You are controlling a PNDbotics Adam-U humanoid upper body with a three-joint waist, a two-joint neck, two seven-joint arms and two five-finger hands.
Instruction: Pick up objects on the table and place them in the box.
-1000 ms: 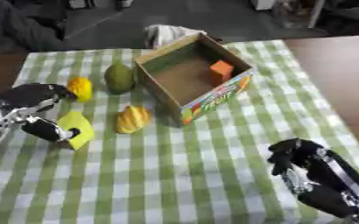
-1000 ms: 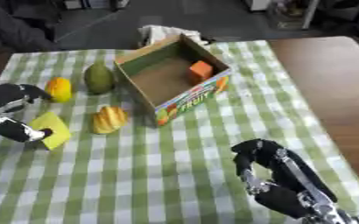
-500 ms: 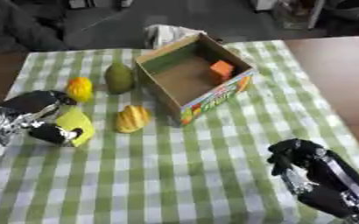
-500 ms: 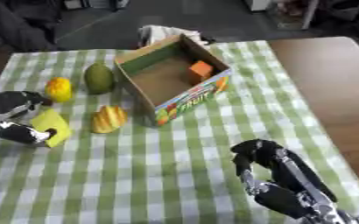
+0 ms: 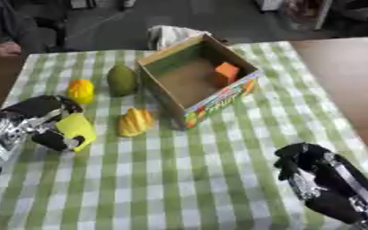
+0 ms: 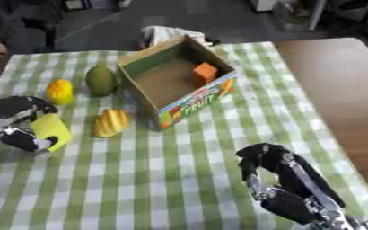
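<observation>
Right hand (image 5: 313, 168) nearest, low right corner, fingers curled, holding nothing, idle over the checked cloth (image 5: 211, 179). Left hand (image 5: 38, 121) at left edge, fingers and thumb curled round a yellow block (image 5: 77, 127), which looks to sit low on the cloth or just off it; cannot tell which. Just beyond, a ridged yellow croissant (image 5: 134, 121) lies between block and box (image 5: 199, 78), close to the box's near corner. Farther: an orange fruit (image 5: 81, 90) and a green fruit (image 5: 122, 80), side by side, left of the box. Box open, skewed, one orange block (image 5: 225, 72) already inside at its right wall. Risks, as judged: the block is pinched at one end, so it may pivot or slip during the carry; a low swing toward the box could knock the ridged croissant or catch the near wall and shove the box.
</observation>
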